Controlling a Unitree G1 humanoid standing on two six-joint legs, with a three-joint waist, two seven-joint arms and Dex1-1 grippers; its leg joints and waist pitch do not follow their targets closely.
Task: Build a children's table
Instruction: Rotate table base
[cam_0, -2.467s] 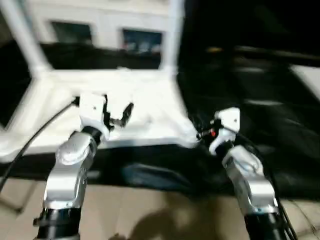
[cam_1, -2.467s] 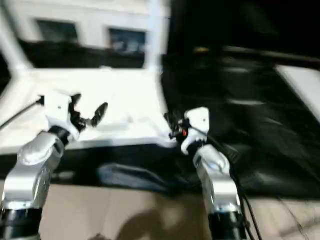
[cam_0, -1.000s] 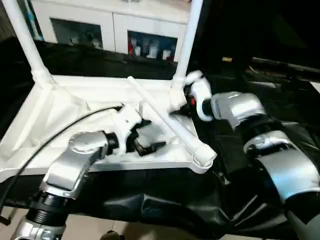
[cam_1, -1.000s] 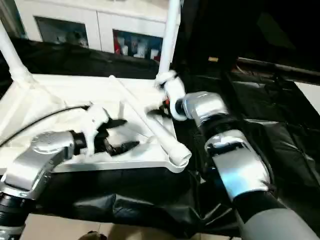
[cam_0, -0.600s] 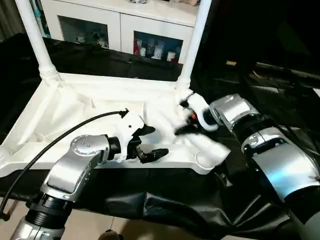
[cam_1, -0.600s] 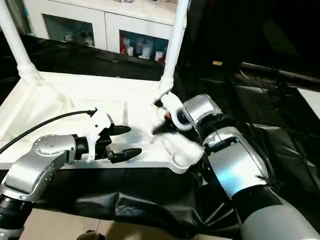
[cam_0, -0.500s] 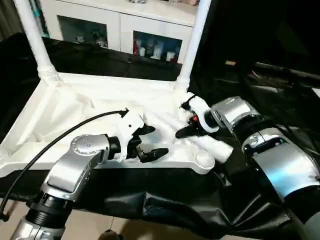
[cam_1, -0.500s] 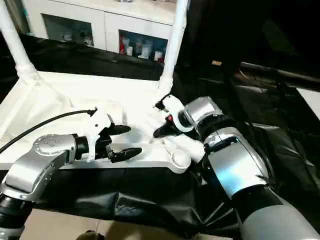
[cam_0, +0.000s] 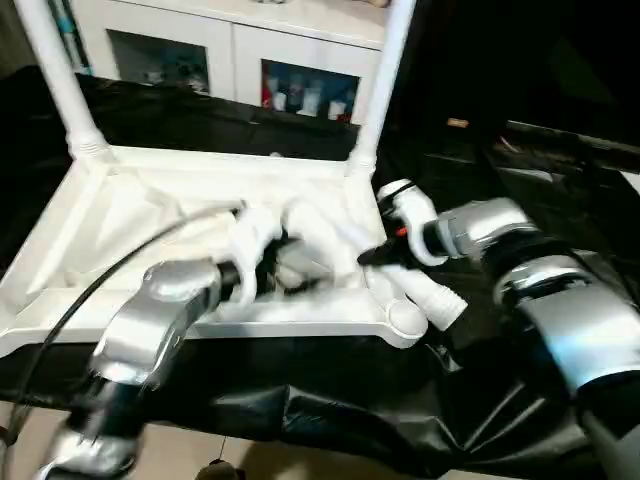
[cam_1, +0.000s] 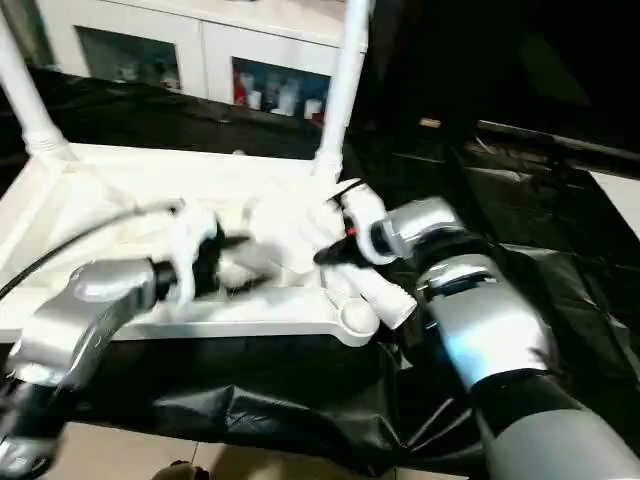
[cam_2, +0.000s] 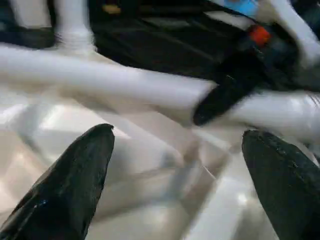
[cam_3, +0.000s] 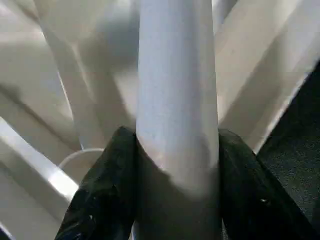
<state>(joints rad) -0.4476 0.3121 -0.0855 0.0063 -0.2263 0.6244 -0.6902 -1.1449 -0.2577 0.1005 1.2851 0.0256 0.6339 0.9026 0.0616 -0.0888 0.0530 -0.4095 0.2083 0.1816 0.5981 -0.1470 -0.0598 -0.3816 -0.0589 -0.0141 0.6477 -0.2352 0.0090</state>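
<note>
One upturned table top (cam_0: 120, 200), two upright legs (cam_0: 60, 85), one loose leg (cam_3: 175, 100)

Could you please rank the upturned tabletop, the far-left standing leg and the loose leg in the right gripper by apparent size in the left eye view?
1. The upturned tabletop, by far the largest.
2. The far-left standing leg, though its top is cut off by the picture's edge.
3. The loose leg held in the right gripper; it is blurred and partly hidden, so its rank below the standing leg is unsure.

The upturned table top (cam_0: 120, 210), its two standing legs (cam_0: 62, 85) and the loose leg (cam_3: 175, 100) are white, on a black cloth (cam_0: 560, 200). Forearms (cam_0: 160, 310) silver, fingers (cam_2: 65, 185) black; a reddish spot, perhaps a button (cam_0: 402, 232).
</note>
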